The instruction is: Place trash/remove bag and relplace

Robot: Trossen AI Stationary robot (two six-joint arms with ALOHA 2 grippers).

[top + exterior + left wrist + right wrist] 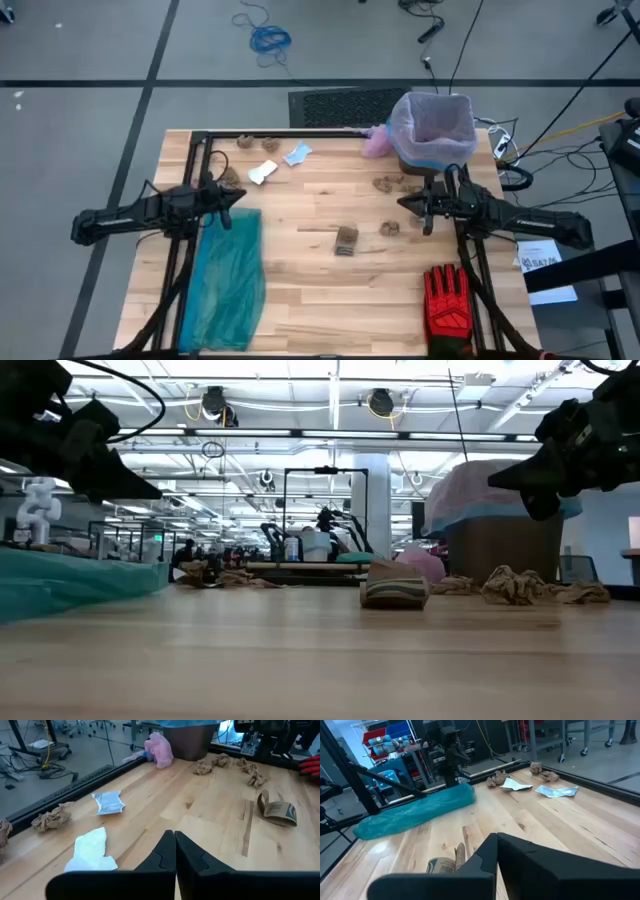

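Observation:
The bag [432, 128], pinkish-lavender with a blue rim, lines a brown bin [500, 545] at the table's far right. The trash lies scattered on the wood: brown wads [385, 183] [390, 227] [246, 142], a crushed paper cup [346, 240], a white scrap [263, 172] and a pale-blue scrap [297, 154]. My left gripper [240, 197] hovers shut at the table's left, pointing toward the right, with nothing in it [174, 836]. My right gripper [405, 203] hovers shut near the bin, pointing toward the left, also with nothing in it [496, 837].
A teal-green plastic bag [228, 275] lies along the near left, under the left arm. A red-and-black glove [447, 305] lies near right. A bundled pink plastic lump [376, 143] rests against the bin's left side. A black frame rail [280, 133] runs along the far edge.

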